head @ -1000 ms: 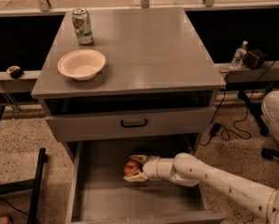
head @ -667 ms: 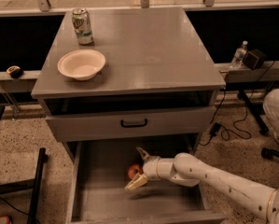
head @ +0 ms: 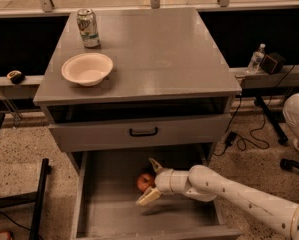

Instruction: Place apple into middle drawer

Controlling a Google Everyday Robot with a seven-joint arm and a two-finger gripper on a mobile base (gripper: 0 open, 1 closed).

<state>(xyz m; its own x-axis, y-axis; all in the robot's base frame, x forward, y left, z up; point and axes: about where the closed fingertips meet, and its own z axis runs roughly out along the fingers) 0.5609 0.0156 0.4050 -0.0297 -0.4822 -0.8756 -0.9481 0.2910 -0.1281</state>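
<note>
End effector splayed around apple inside middle drawer.

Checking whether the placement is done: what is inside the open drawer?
The apple sits on the floor of the drawer, with the open gripper around it, reaching in from the right. The floor under the arm and the drawer's back are covered.

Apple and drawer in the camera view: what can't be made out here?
- Camera view: right side of the apple, hidden by the gripper, whose open fingers flank it in the middle drawer.
- Camera view: that drawer's back, covered by the drawer front above.
- Camera view: label on the can, blurred.
</note>
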